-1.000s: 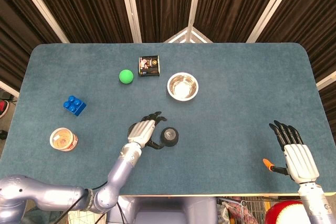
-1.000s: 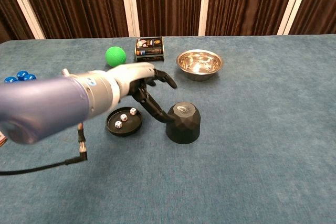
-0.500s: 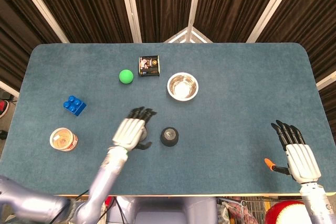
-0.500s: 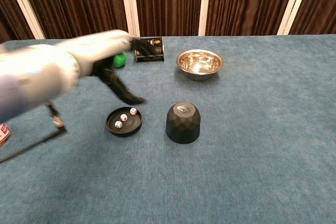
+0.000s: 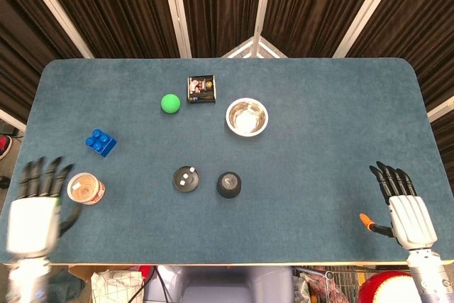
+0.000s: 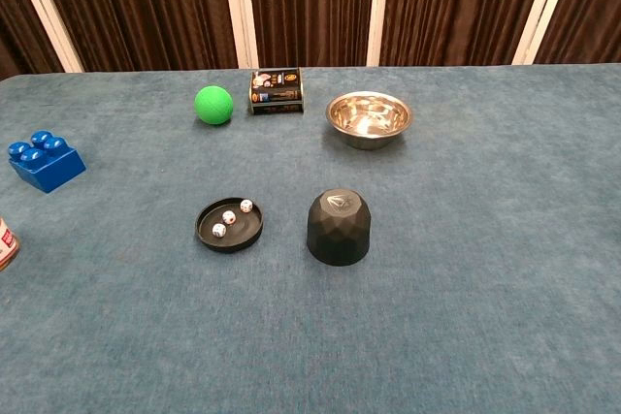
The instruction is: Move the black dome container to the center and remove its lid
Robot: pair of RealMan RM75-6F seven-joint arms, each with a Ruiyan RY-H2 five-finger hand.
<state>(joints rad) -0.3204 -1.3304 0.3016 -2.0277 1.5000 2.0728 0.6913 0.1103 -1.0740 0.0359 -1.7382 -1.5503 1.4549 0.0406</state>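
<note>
Now the left hand sits at the near-left edge of the counter, fingers spread and holding nothing, just beside a small labelled tub; the right hand rests at the near-right edge, likewise spread and empty. Neither shows in the chest view. From each hand the task's things lie inward, toward the middle — the left hand looks somewhat the nearer. The black dome lid stands upright near the centre, and just to its left, apart from it, lies the shallow black base with three dice in it. So the lid appears already off, and little seems left to do. Further out: one green ball, one blue block, one dark printed box and one steel bowl.
</note>
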